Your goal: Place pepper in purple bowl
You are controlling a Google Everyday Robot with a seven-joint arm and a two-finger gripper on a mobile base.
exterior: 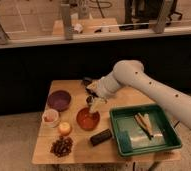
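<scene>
The purple bowl [59, 100] stands at the table's left back part and looks empty. The small reddish-orange pepper [50, 117] seems to lie in the little white bowl [50, 120], just in front of the purple bowl. My gripper [92, 102] hangs from the white arm over the table's middle, high above the far rim of the orange-red bowl [87, 119]. It is well to the right of the pepper and the purple bowl.
A round yellow-orange fruit [64, 128] and a dark red grape cluster [62, 146] lie at the front left. A dark bar [101, 137] lies in front of the orange-red bowl. A green tray [120, 142] with utensils fills the right side. A dark object [86, 81] sits at the back.
</scene>
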